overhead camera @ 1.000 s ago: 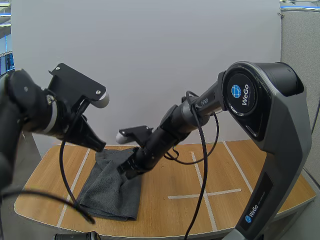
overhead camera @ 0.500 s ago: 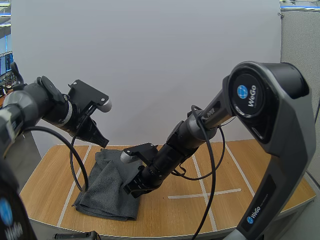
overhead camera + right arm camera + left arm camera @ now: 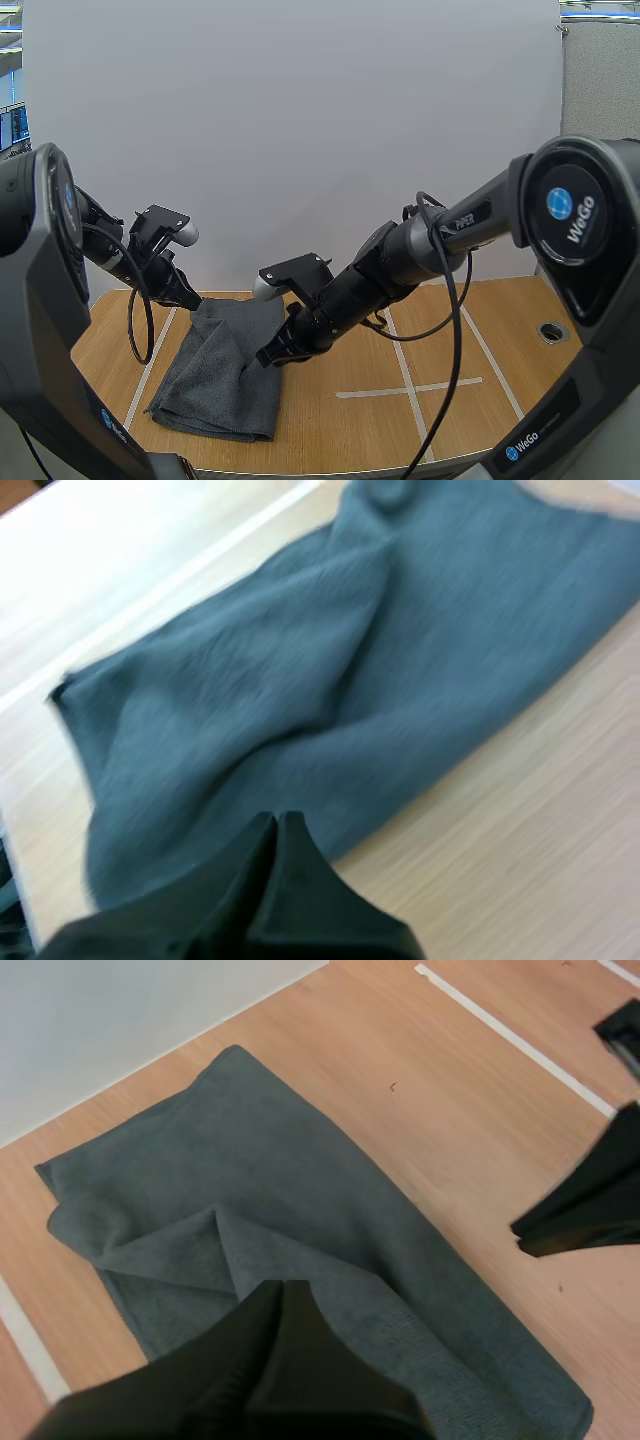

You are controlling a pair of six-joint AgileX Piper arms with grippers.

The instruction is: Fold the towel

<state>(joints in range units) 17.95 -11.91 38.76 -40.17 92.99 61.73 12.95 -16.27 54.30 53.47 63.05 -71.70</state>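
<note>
Towel [image 3: 220,375] was found just beside both grippers. Left gripper [image 3: 192,298] and right gripper [image 3: 269,357] were pressed together, empty.

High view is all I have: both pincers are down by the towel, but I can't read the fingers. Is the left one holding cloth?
Observer: No. In the left wrist view the left pincer is shut on nothing, its fingers together as one wedge over the towel.
Operator: And the right?
Observer: In its own wrist view the right pincer is shut and empty too. Its tip is over the towel's edge, beside bare table.
Operator: Is the towel lying flat?
Observer: Not fully. The left wrist view shows a loose flap creased over near one short end, close to the left pincer's tip.
</note>
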